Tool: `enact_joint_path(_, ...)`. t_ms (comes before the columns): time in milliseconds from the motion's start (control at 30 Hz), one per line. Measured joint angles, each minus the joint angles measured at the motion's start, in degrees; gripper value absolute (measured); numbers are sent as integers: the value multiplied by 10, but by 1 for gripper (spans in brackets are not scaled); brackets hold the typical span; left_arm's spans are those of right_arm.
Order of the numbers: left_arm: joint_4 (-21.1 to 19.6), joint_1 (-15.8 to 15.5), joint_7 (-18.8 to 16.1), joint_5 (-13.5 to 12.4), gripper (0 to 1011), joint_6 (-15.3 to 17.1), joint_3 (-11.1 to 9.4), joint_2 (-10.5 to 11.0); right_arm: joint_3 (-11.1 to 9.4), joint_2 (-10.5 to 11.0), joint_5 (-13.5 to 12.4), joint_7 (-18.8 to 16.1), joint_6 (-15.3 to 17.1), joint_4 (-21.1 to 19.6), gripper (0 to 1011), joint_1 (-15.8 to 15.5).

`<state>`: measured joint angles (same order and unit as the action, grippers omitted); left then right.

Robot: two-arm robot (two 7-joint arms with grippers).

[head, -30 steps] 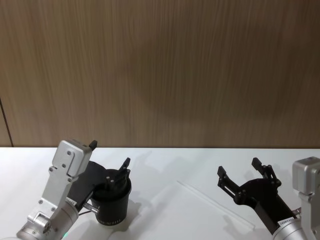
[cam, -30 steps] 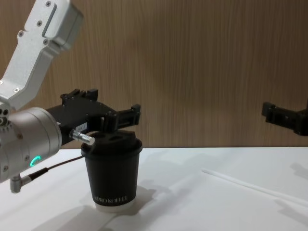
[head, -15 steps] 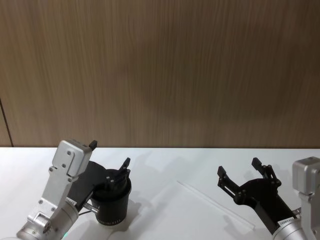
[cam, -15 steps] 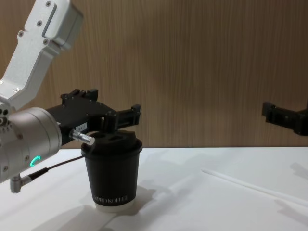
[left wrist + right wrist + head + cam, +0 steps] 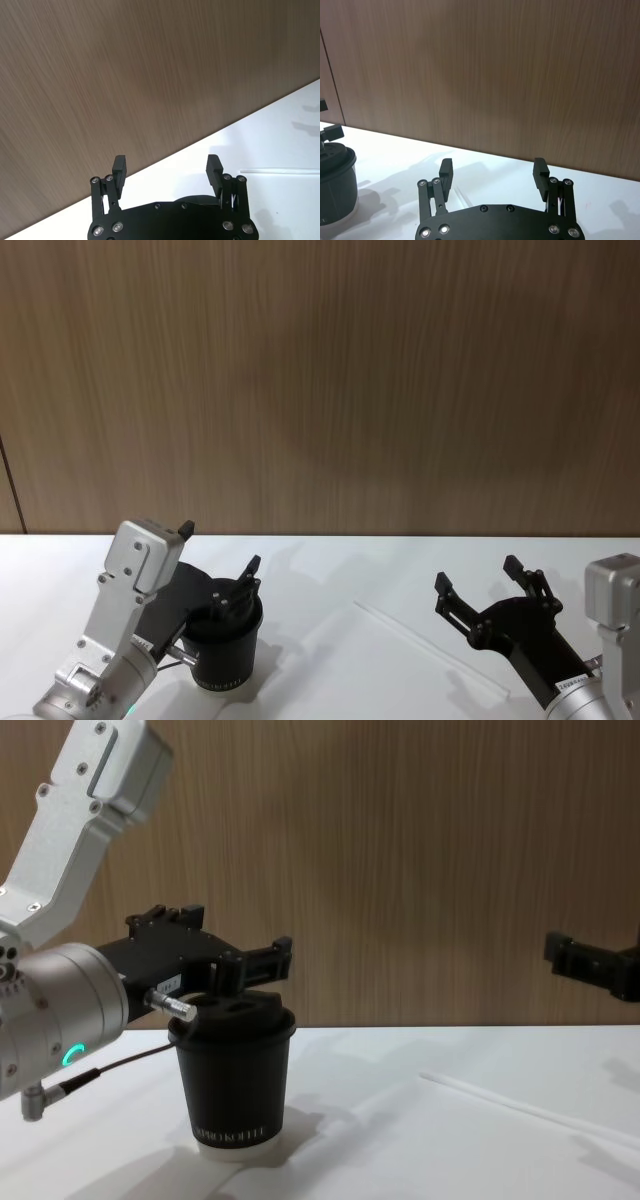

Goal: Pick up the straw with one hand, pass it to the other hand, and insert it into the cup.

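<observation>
White table (image 5: 330,680), thin straight white straw (image 5: 430,649)

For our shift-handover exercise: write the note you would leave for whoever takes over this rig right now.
Left gripper: open, empty, hovering close over the top of the cup.
Right gripper: open, empty, raised over the table near the straw.
Straw: lying flat on the table, to the right of the cup, untouched.
Cup: upright, lidded, on the left side.
Done: nothing yet.
Left: pick up the straw, pass it across, insert it into the cup.
</observation>
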<state>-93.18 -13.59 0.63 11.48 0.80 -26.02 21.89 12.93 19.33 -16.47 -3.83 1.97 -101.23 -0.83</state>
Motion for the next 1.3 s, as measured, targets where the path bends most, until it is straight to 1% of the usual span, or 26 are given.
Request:
enact_joint_path(200,0,0,0,0,1003,0,0,0,0,4,0,-5,10,-2,1001,4)
enact_joint_path(400,0,0,0,0,1003,0,0,0,-1,17,-1,-23,32,-12,1001,11)
enact_joint_path(633,0,0,0,0,1003,0,0,0,-7,43,-11,-60,54,-22,1001,15)
enact_joint_path(800,0,0,0,0,1003,0,0,0,-16,65,-22,-92,66,-23,1001,19)
enact_joint_path(933,0,0,0,0,1003,0,0,0,-21,83,-34,-116,76,-15,1001,25)
enact_joint_path(967,0,0,0,0,1003,0,0,0,-21,83,-34,-116,76,-15,1001,25)
enact_joint_path(1033,0,0,0,0,1003,0,0,0,-23,91,-41,-132,83,-4,1001,31)
enact_joint_path(1167,0,0,0,0,1003,0,0,0,-23,99,-48,-146,90,8,1001,39)
enact_joint_path(1300,0,0,0,0,1003,0,0,0,-19,108,-57,-166,105,30,1001,53)
